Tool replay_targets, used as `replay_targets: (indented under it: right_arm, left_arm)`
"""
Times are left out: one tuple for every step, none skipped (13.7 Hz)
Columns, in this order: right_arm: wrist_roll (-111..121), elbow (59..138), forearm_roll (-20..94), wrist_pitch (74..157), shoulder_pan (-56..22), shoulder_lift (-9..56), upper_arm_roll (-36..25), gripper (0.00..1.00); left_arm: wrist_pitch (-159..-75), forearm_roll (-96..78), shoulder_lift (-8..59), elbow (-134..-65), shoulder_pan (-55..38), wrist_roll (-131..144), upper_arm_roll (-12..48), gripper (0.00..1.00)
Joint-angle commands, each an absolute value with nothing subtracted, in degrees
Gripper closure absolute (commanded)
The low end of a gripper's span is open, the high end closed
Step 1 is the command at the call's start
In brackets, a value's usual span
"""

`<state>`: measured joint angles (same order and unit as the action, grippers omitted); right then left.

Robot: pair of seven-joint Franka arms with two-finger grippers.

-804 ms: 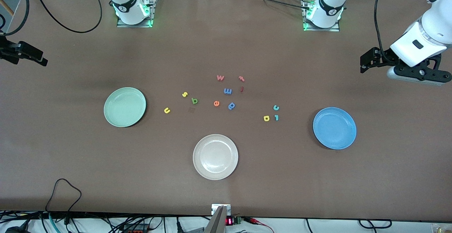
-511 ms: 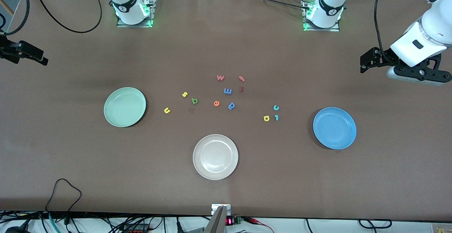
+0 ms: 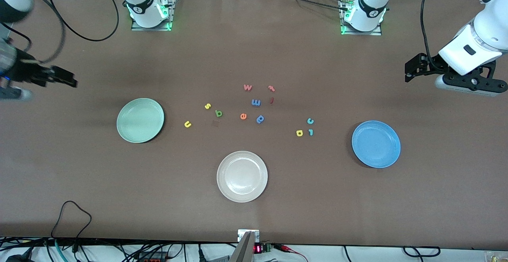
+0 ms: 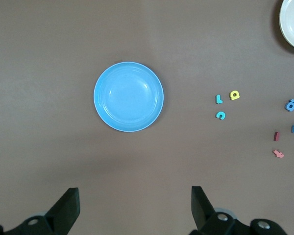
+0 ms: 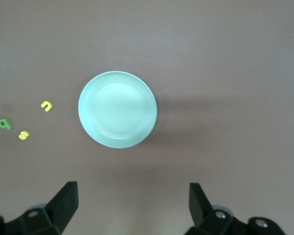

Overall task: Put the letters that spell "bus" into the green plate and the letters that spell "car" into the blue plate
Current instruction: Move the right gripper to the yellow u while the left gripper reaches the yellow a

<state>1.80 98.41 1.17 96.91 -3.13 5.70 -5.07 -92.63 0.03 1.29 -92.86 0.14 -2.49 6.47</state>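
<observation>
The green plate (image 3: 140,120) lies toward the right arm's end of the table with nothing in it. Beside it are the yellow "u" (image 3: 187,124), yellow "s" (image 3: 207,106) and dark green "b" (image 3: 218,113). The blue plate (image 3: 376,144) lies bare toward the left arm's end. The teal "c" (image 3: 310,121), yellow "a" (image 3: 299,133) and teal "r" (image 3: 310,132) cluster beside it. My right gripper (image 3: 63,79) hangs open and holding nothing over bare table near the green plate (image 5: 117,108). My left gripper (image 3: 410,71) hangs open and holding nothing, off from the blue plate (image 4: 129,96).
A beige plate (image 3: 242,176) sits nearer the front camera, between the two coloured plates. Red "w" (image 3: 247,87), "t" (image 3: 271,88) and a red bar (image 3: 272,100), blue "m" (image 3: 256,102), blue "a" (image 3: 260,118) and orange "e" (image 3: 243,116) lie mid-table.
My right arm has swung in from the table's end toward the green plate. The left arm, the letters and the plates have not moved.
</observation>
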Motion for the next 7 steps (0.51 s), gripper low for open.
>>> replay_targets:
  right_arm:
    - [-5.8, 98.3, 0.4, 100.0, -9.8, 12.3, -5.1, 0.0]
    - [-7.7, 98.7, 0.6, 100.8, -12.5, 14.3, -5.1, 0.0]
    - [-8.7, 98.7, 0.9, 101.5, -14.7, 16.7, -5.1, 0.0]
    - [-10.4, 98.7, 1.3, 102.3, -16.8, 18.4, -5.1, 0.0]
    - [-12.2, 98.7, 1.3, 103.8, -18.8, 20.2, -5.1, 0.0]
    - [-13.9, 98.6, 1.3, 105.4, -20.4, 21.8, -5.1, 0.0]
    - [-15.5, 98.4, 1.3, 106.8, -21.6, 23.1, -5.1, 0.0]
  left_arm:
    - [-92.0, -0.4, 1.1, -92.7, 0.7, -3.5, 6.8, 0.0]
    - [-92.0, -0.4, 1.1, -92.7, 0.7, -3.5, 6.8, 0.0]
    - [-92.0, -0.4, 1.1, -92.7, 0.7, -3.5, 6.8, 0.0]
    - [-92.0, -0.4, 1.1, -92.7, 0.7, -3.5, 6.8, 0.0]
    - [-92.0, -0.5, 1.1, -92.7, 0.7, -3.4, 6.8, 0.0]
    - [-92.0, -0.5, 1.1, -92.7, 0.7, -3.3, 6.8, 0.0]
    - [-92.0, -0.5, 1.7, -92.6, 0.5, -3.0, 6.8, 0.0]
